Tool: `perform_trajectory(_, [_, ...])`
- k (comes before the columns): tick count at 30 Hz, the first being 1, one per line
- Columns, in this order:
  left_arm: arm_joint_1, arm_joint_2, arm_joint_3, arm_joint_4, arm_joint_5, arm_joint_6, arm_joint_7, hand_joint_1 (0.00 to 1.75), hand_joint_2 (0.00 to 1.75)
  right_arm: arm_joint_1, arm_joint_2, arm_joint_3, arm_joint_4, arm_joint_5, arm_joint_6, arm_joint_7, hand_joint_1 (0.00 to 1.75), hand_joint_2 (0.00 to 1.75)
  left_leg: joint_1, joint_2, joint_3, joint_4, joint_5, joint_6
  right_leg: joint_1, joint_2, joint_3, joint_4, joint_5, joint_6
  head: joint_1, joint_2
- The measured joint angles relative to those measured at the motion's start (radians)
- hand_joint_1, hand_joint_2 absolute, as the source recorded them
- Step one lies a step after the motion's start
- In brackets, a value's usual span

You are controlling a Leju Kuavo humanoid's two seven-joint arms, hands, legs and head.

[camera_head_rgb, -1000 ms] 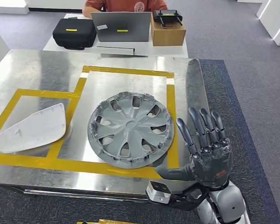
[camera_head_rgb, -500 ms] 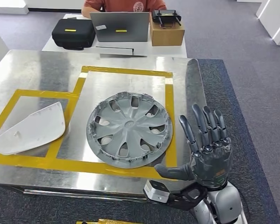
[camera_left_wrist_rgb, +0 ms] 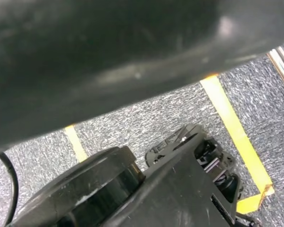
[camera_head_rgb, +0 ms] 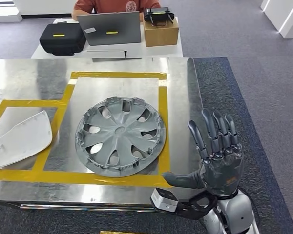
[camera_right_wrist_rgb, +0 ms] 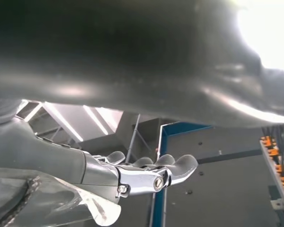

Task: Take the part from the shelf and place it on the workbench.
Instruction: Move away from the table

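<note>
My right robot hand (camera_head_rgb: 215, 158) is empty, fingers spread, at 3 o'clock of the hubcap (camera_head_rgb: 120, 135) on the worktop (camera_head_rgb: 34, 73). Hubcap looks light, stiff, thin plastic; I'd grip its rim.

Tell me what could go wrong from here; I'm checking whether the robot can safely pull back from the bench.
1. The right hand hangs open, fingers spread, just off the workbench edge; a sideways swing could clip that edge or nudge the grey wheel cover.
2. The wheel cover overlaps the yellow tape bordering its marked square, so a light bump might push it further out.
3. The white panel lies on the bench's left side; sliding could drop it.
</note>
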Motion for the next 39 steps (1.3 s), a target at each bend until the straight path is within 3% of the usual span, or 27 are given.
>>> perform_trajectory(2, [-0.001,0.000,0.000,0.000,0.000,0.000,0.000,0.00,0.00,0.000,0.000,0.002,0.000,0.000,0.000,0.000,0.00,0.00,0.003,-0.006,-0.026,0.062,-0.044,-0.007,-0.001,0.003,-0.001,-0.001,0.002,-0.011,-0.001,0.000])
perform_trajectory(4, [0.001,0.000,0.000,0.000,0.000,0.000,0.000,0.00,0.00,0.000,0.000,0.004,0.000,0.000,0.000,0.000,0.00,0.00,0.003,-0.011,-0.086,0.197,-0.112,-0.009,0.002,0.007,-0.003,0.000,0.002,-0.018,-0.002,0.000])
perform_trajectory(6, [0.003,0.000,0.000,0.000,0.000,0.000,0.000,0.00,0.00,0.000,0.000,0.004,0.000,0.000,0.000,0.000,0.00,0.00,0.003,-0.013,-0.128,0.289,-0.137,-0.006,0.006,0.014,-0.004,0.000,0.002,-0.020,-0.002,0.000])
perform_trajectory(7, [0.003,0.000,0.000,0.000,0.000,0.000,0.000,0.00,0.00,0.000,0.000,0.004,0.000,0.000,0.000,0.000,0.00,0.00,0.002,-0.013,-0.124,0.281,-0.119,-0.001,0.008,0.019,-0.003,0.000,0.002,-0.020,-0.001,0.000])
perform_trajectory(8, [0.003,0.000,0.000,0.000,0.000,0.000,0.000,0.00,0.00,0.000,0.000,0.005,0.000,0.000,0.000,0.000,0.00,0.00,0.000,-0.016,-0.102,0.234,-0.086,0.005,0.009,0.024,-0.002,0.000,0.002,-0.020,-0.001,0.000])
perform_trajectory(10, [0.003,0.001,0.000,0.000,0.000,0.000,0.000,0.00,0.00,-0.001,0.000,0.005,0.000,0.000,0.000,0.001,0.00,0.00,-0.004,-0.031,-0.040,0.098,-0.019,0.020,0.012,0.034,-0.001,0.000,0.002,-0.019,-0.001,0.000])
perform_trajectory(11, [0.002,0.002,0.000,0.000,0.000,0.000,0.000,0.00,0.00,-0.001,0.000,0.005,0.000,0.000,0.000,0.002,0.00,0.00,-0.006,-0.038,-0.017,0.047,-0.004,0.025,0.013,0.038,-0.003,0.001,0.002,-0.017,-0.002,0.000])
perform_trajectory(13, [0.001,0.003,0.000,0.000,0.000,0.001,0.000,0.00,0.00,-0.001,0.000,0.005,0.000,0.000,0.000,0.003,0.00,0.00,-0.009,-0.044,-0.004,0.011,-0.005,0.029,0.013,0.043,-0.009,0.000,0.005,-0.008,-0.001,0.000])
perform_trajectory(16, [0.001,0.002,0.000,0.000,0.001,0.005,0.000,0.00,0.00,-0.001,0.000,0.005,0.000,0.000,0.000,0.004,0.00,0.00,-0.006,-0.035,-0.002,-0.006,0.003,0.035,0.011,0.040,-0.019,0.007,-0.003,0.008,0.000,0.000])
perform_trajectory(18, [0.000,0.001,0.000,0.000,0.002,0.007,0.000,0.00,0.00,-0.003,-0.001,0.005,0.000,0.000,0.000,0.004,0.00,0.00,-0.003,-0.027,0.001,-0.016,0.010,0.041,0.012,0.025,-0.058,0.086,-0.052,0.013,0.004,0.000])
perform_trajectory(20, [0.002,0.001,0.000,0.000,0.002,0.008,0.000,0.00,0.00,-0.003,-0.002,0.005,0.001,0.000,0.000,0.004,0.00,0.00,-0.007,-0.019,-0.001,-0.016,0.010,0.044,0.013,0.015,-0.118,0.215,-0.108,0.015,0.006,0.000])
perform_trajectory(21, [0.003,0.001,0.000,0.000,0.002,0.009,0.000,0.00,0.00,-0.002,-0.003,0.005,0.001,0.000,0.000,0.004,0.00,0.00,-0.009,-0.015,-0.001,-0.016,0.010,0.045,0.013,0.013,-0.137,0.256,-0.117,0.015,0.006,0.000])
perform_trajectory(22, [0.004,0.000,0.000,0.000,0.002,0.009,0.000,0.00,0.00,-0.001,-0.003,0.005,0.001,0.000,0.000,0.004,0.00,0.00,-0.011,-0.011,-0.001,-0.016,0.009,0.046,0.014,0.012,-0.139,0.260,-0.107,0.014,0.006,0.000])
perform_trajectory(23, [0.003,0.000,0.000,0.000,0.002,0.010,0.000,0.00,0.00,-0.001,-0.003,0.005,0.001,0.000,0.000,0.002,0.00,0.00,-0.013,-0.010,0.000,-0.015,0.009,0.046,0.015,0.011,-0.119,0.223,-0.079,0.011,0.006,0.000])
perform_trajectory(25, [0.002,-0.002,0.000,0.000,0.002,0.010,0.000,0.00,0.00,-0.001,-0.003,0.005,0.002,0.000,0.000,-0.005,0.00,0.00,-0.018,-0.008,0.002,-0.015,0.008,0.045,0.018,0.003,-0.046,0.084,-0.018,0.002,0.005,0.000])
perform_trajectory(27, [0.001,-0.003,0.000,0.000,0.002,0.011,0.001,0.00,0.00,-0.002,-0.003,0.005,0.001,0.000,0.000,-0.016,0.00,0.00,-0.023,-0.008,0.000,-0.010,0.006,0.041,0.021,-0.003,0.004,-0.009,0.004,-0.004,0.004,0.000])
perform_trajectory(31, [0.001,-0.002,0.000,0.000,0.002,0.012,0.003,0.00,0.00,-0.001,-0.002,0.003,0.001,0.000,0.000,-0.033,0.00,0.00,-0.024,-0.008,-0.003,-0.006,0.008,0.054,0.024,-0.001,0.011,-0.023,0.007,-0.002,0.003,0.000])
perform_trajectory(39, [0.001,-0.002,0.001,0.000,0.003,0.008,0.003,0.00,0.00,-0.001,-0.002,0.001,0.000,0.000,0.000,-0.005,0.00,0.00,-0.021,-0.008,-0.001,-0.014,0.014,0.037,0.027,-0.001,0.010,-0.021,0.005,-0.008,0.003,0.000])
